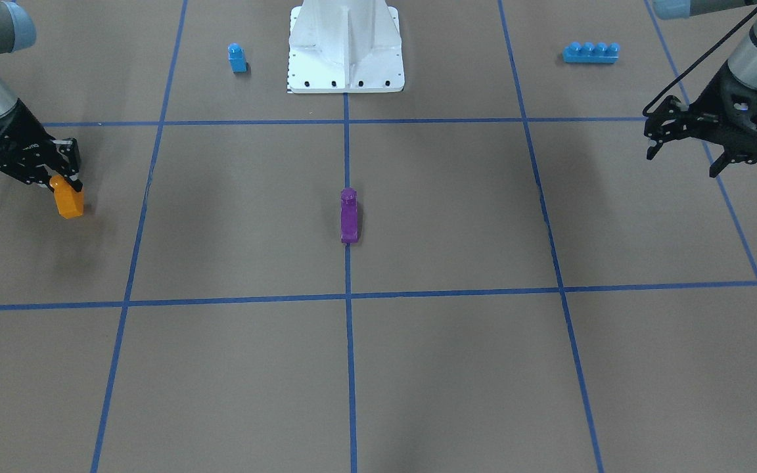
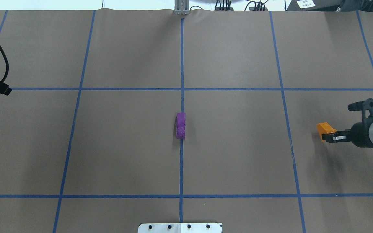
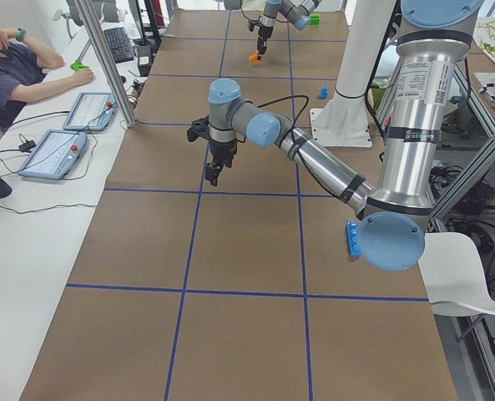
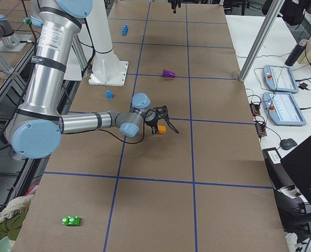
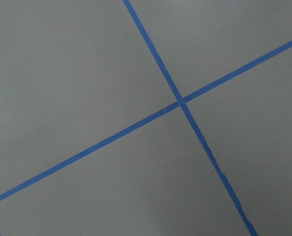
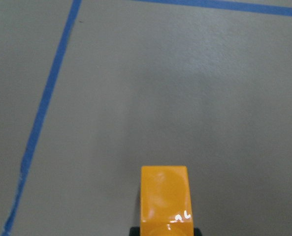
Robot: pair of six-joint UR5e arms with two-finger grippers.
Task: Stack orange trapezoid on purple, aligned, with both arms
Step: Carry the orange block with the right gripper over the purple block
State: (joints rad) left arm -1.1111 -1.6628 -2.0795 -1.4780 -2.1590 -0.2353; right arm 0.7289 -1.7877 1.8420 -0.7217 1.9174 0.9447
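Note:
The orange trapezoid (image 1: 68, 201) hangs a little above the table on the robot's right side, with my right gripper (image 1: 62, 181) shut on its upper end. It also shows in the overhead view (image 2: 324, 128) and fills the bottom of the right wrist view (image 6: 165, 200). The purple brick (image 1: 349, 217) lies on the centre tape line (image 2: 181, 125), well apart from both grippers. My left gripper (image 1: 682, 163) hovers open and empty over the table's far left side. The left wrist view shows only crossing tape lines.
A small blue single-stud brick (image 1: 237, 58) and a long blue brick (image 1: 591, 52) lie either side of the white robot base (image 1: 345, 59). A green toy (image 4: 70, 220) lies near the right end. A person (image 3: 13, 67) sits by control tablets (image 3: 53, 150).

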